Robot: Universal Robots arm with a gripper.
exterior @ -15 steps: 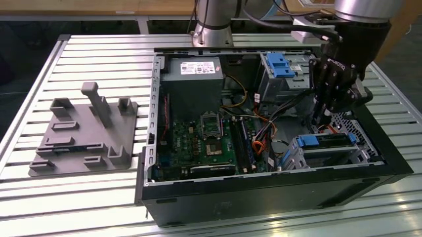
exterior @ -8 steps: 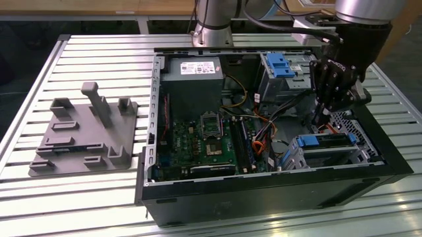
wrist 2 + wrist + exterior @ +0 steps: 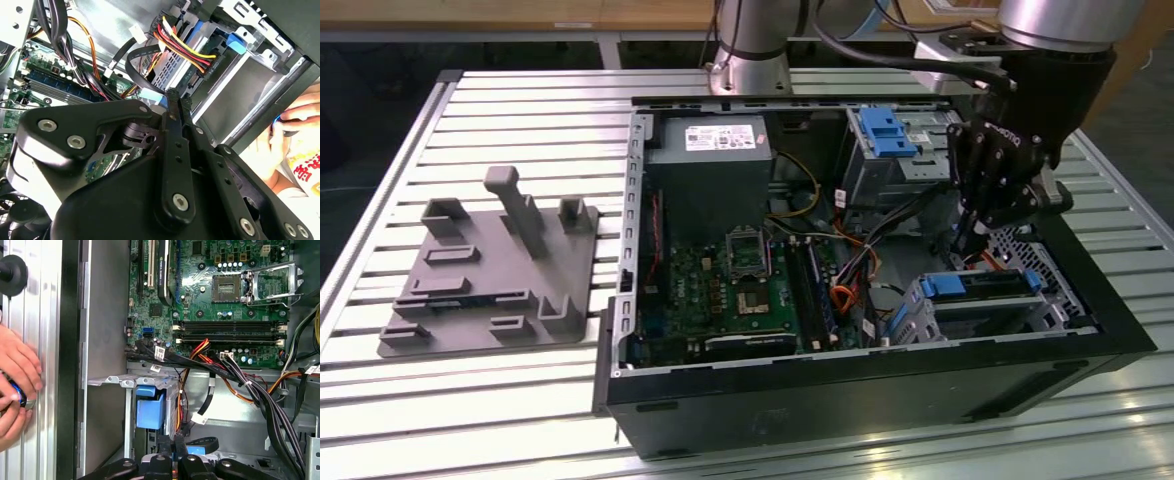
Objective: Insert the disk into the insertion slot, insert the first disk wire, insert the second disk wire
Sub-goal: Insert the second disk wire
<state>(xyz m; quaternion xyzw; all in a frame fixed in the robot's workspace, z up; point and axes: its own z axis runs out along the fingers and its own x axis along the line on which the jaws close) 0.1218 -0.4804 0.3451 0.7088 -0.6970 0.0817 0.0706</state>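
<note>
Exterior view | disk [image 3: 983,286] w/ blue rail sits in insertion slot [image 3: 1041,305] | labels unreadable | gripper [image 3: 974,243] fingers closed, holding what: can't tell

Little print can be made out, though the power supply label [image 3: 722,138] bears text.

The arm [image 3: 754,40] is made of brushed silver tubes with blue joint caps and a black cable [image 3: 907,62] looped along it at the top of the exterior view. Its hand [image 3: 974,235] is matte black with white lettering on the side, built of flat, rounded link plates [image 3: 80,135] pinned with shiny silver screws [image 3: 180,201], tapering to slim black fingers [image 3: 172,107].
</note>
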